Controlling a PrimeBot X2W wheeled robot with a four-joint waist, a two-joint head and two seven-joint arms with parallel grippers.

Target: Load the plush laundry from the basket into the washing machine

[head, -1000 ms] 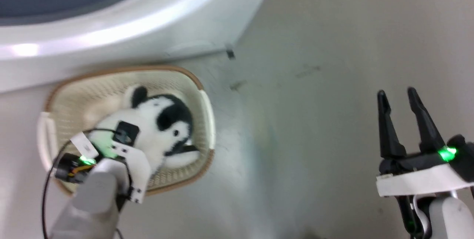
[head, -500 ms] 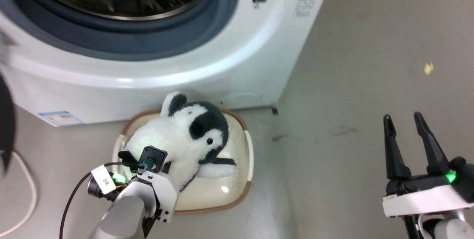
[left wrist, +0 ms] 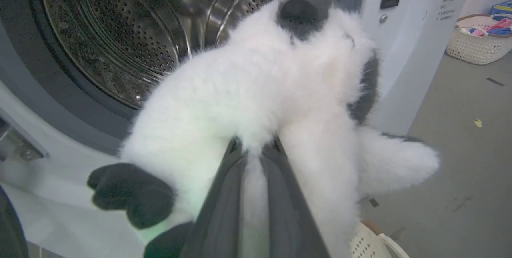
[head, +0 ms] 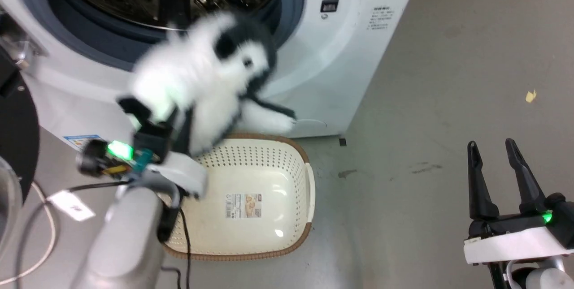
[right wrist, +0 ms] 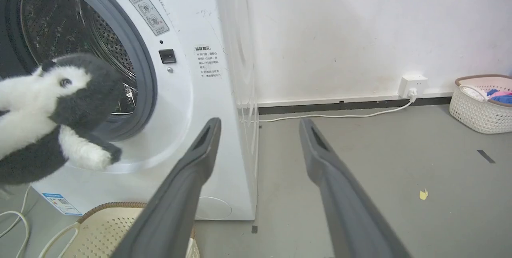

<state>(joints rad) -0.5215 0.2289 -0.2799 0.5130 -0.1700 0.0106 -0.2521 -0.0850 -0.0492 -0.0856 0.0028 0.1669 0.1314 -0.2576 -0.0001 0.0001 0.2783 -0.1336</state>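
The plush laundry (head: 202, 74), a fluffy white and black toy, hangs in the air in front of the washing machine's (head: 341, 56) open port, just above the basket. My left gripper (left wrist: 256, 148) is shut on its white belly fur, fingertips buried in the fluff. Behind the toy is the shiny perforated drum (left wrist: 120, 30). The cream basket (head: 309, 181) sits on the floor against the washer with nothing in it, its label sticker showing. My right gripper (head: 489, 145) stands open and holds nothing, well to the right over bare floor. The right wrist view shows the plush (right wrist: 40, 102) by the port.
The black-framed door (head: 13, 123) stands swung open at the far left. A white cable (head: 27, 244) lies on the floor below it. A second basket (right wrist: 484, 102) with coloured clothes sits by the wall to the right. The grey floor (head: 426, 101) stretches right of the washer.
The left gripper has lifted the plush out of the basket and up to the washer's port, leaving the basket bare. The head camera has tilted up. The right gripper has moved up and sideways a little.
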